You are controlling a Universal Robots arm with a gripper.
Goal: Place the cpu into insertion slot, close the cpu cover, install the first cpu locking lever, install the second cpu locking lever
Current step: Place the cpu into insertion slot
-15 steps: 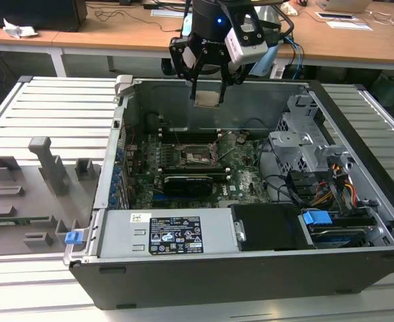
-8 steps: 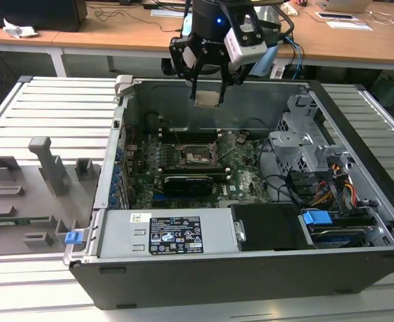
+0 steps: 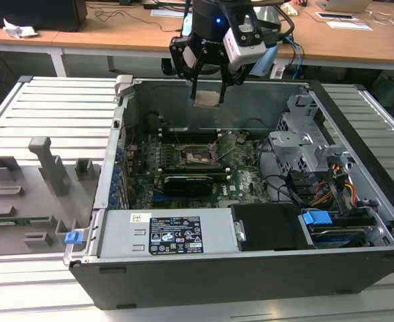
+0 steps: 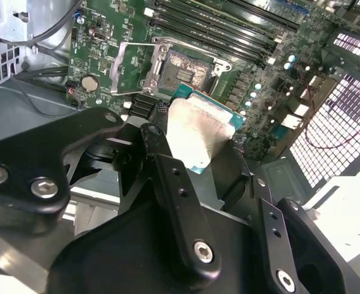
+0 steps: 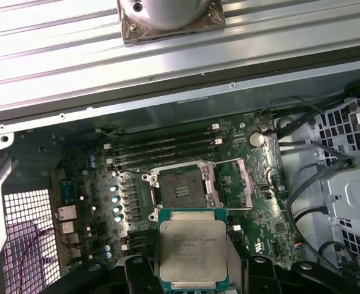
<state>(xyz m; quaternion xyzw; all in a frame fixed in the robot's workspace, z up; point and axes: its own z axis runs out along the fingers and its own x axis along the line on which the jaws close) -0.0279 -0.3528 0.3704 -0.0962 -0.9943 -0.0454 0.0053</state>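
Note:
My gripper (image 3: 207, 94) hangs above the open computer case, shut on the cpu (image 3: 207, 100), a small pale silvery square held flat between the fingers. In both wrist views the cpu (image 5: 192, 251) (image 4: 198, 131) sits in the air, short of the insertion slot (image 5: 180, 187) (image 4: 183, 67), whose dark contact field lies bare. The cpu cover (image 5: 235, 182) (image 4: 132, 66), a thin grey frame with a square window, is swung open beside the slot. In the exterior view the insertion slot (image 3: 200, 157) lies well below the gripper on the green motherboard (image 3: 240, 176).
The case walls (image 3: 126, 127) ring the board. A power supply (image 3: 176, 235) fills the front, a metal drive cage (image 3: 304, 144) and cables (image 3: 337, 191) stand at the exterior view's right. Long memory slots (image 5: 161, 150) run beside the socket. Grey fixtures (image 3: 42, 168) lie at the exterior view's left.

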